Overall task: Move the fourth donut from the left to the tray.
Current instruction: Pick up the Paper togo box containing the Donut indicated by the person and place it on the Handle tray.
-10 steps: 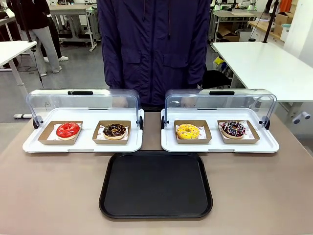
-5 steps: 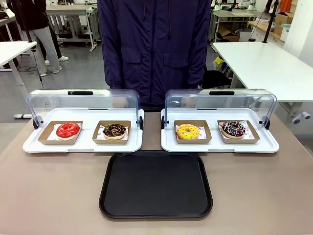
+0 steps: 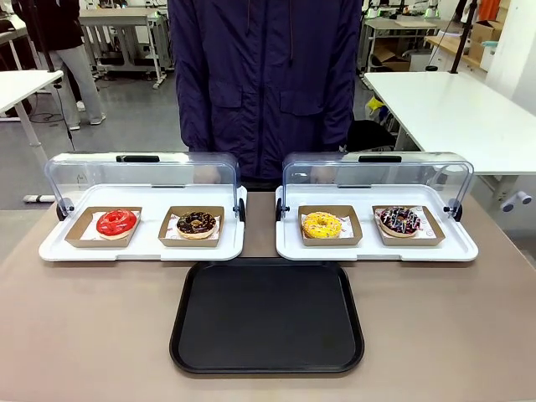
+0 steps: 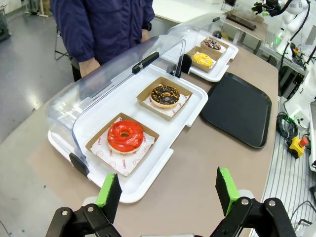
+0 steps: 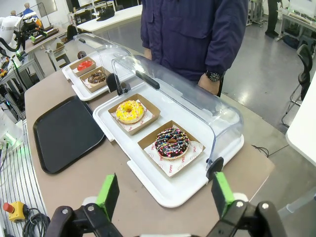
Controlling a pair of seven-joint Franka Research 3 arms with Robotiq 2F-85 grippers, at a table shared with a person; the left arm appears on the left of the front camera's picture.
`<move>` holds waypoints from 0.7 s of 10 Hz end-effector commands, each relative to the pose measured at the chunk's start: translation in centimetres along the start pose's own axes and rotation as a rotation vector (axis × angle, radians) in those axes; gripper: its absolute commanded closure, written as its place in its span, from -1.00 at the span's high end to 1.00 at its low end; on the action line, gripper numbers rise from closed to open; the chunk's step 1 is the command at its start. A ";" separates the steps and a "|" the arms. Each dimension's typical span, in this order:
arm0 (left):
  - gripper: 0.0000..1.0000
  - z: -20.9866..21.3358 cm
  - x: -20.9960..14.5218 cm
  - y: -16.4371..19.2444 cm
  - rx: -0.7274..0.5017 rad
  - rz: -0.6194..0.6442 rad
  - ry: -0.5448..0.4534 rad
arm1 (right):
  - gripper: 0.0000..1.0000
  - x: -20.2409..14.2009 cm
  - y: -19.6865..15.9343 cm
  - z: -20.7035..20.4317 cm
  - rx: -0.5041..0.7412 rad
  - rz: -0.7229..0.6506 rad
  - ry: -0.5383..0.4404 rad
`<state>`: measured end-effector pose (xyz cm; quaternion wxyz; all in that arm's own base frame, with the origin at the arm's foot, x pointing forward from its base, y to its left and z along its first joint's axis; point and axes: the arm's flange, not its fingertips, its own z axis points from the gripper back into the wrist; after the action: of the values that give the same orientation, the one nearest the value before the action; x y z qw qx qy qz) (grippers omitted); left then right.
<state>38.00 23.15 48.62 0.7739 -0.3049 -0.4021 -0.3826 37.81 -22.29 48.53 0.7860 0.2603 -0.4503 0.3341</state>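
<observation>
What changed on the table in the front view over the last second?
Nothing visibly changed. The fourth donut lies where it was on the right white tray, and the black tray has not moved and bears nothing. Nothing was taken hold of or let go.

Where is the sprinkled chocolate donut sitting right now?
In the front view the fourth donut sits in its cardboard holder at the right end of the right-hand white tray, just right of the yellow donut.
</observation>
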 end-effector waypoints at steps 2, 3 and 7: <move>1.00 0.1 0.1 0.0 -0.005 -0.007 -0.009 | 1.00 0.2 -0.4 -0.1 -0.001 0.026 -0.033; 1.00 0.1 0.1 0.0 -0.005 -0.007 -0.009 | 1.00 0.2 -0.4 -0.1 -0.001 0.026 -0.033; 1.00 0.1 0.1 0.0 -0.005 -0.007 -0.009 | 1.00 0.2 -0.4 -0.1 -0.001 0.026 -0.033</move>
<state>38.00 23.15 48.62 0.7739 -0.3049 -0.4021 -0.3826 37.81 -22.29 48.53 0.7860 0.2602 -0.4504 0.3343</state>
